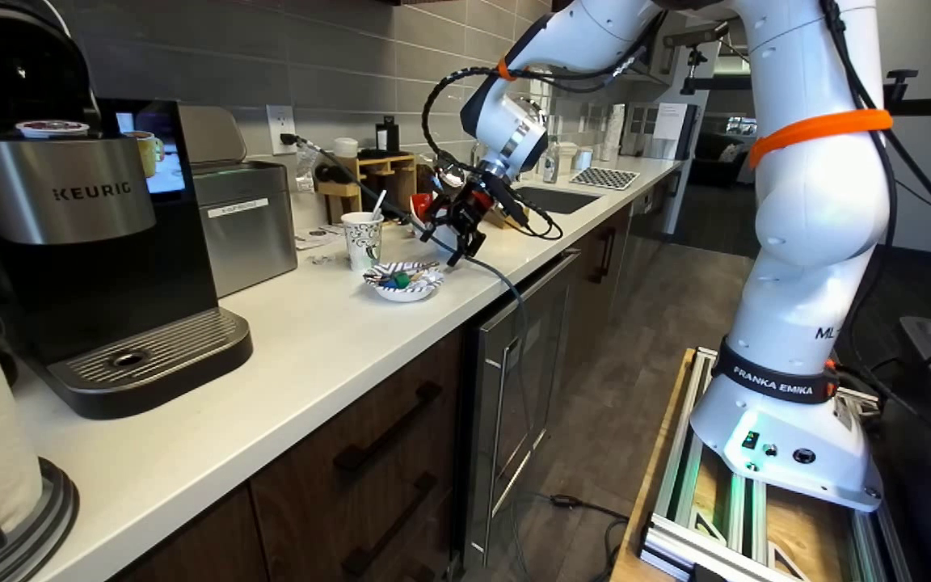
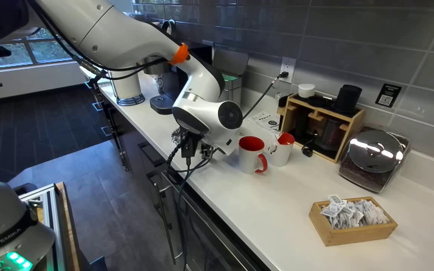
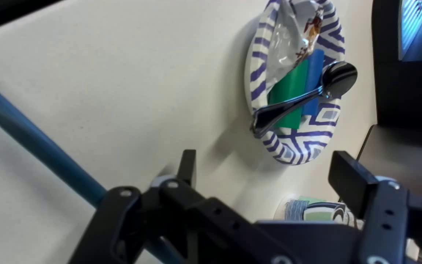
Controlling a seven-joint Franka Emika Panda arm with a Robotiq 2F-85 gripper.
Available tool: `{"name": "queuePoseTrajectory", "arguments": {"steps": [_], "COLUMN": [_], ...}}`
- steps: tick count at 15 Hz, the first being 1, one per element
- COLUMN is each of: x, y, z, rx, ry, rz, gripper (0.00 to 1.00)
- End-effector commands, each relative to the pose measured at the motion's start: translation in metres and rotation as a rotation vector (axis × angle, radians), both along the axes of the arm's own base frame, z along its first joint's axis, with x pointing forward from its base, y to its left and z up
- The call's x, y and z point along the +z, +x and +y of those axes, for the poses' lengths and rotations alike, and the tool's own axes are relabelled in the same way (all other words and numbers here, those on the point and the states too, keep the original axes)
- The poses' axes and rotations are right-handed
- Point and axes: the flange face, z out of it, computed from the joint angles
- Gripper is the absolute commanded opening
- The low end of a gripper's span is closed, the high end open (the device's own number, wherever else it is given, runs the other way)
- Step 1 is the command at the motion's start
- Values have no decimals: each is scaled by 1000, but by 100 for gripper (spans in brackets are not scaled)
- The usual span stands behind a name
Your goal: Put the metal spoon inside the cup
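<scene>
The metal spoon (image 3: 304, 98) lies across a patterned paper bowl (image 3: 295, 146) in the wrist view, its handle end over the rim, on top of green and blue packets and a wrapper. The bowl also shows in an exterior view (image 1: 405, 295). A patterned paper cup (image 1: 363, 242) with a white stick in it stands upright beside the bowl; part of it shows in the wrist view (image 3: 317, 211). My gripper (image 3: 267, 165) is open and empty. In an exterior view, the gripper (image 1: 440, 246) hangs above the counter, beside the bowl. The arm hides bowl and cup in an exterior view.
Two white mugs with red insides (image 2: 251, 160) stand behind the gripper. A blue cable (image 3: 42, 137) crosses the counter under the gripper. A Keurig machine (image 1: 102, 194), a metal bin (image 1: 251, 226), a wooden organizer (image 2: 320, 124) and a box of packets (image 2: 352, 235) stand on the counter.
</scene>
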Motion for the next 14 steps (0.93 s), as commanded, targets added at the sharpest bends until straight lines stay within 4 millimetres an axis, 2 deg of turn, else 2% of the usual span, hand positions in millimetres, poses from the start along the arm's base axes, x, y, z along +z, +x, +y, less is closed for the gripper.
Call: {"name": "queuePoseTrajectory", "arguments": {"steps": [1, 2, 5, 10, 11, 13, 14], "x": [-3, -2, 2, 23, 28, 37, 39], "y": [5, 2, -6, -15, -17, -21, -22], "z": [4, 6, 9, 0, -2, 2, 8], "rx": [10, 23, 37, -12, -20, -18, -3], "ry": [68, 75, 101, 14, -6, -44, -51], "rz": [52, 61, 56, -56, -68, -81, -85], "gripper": [84, 85, 77, 86, 91, 97, 93]}}
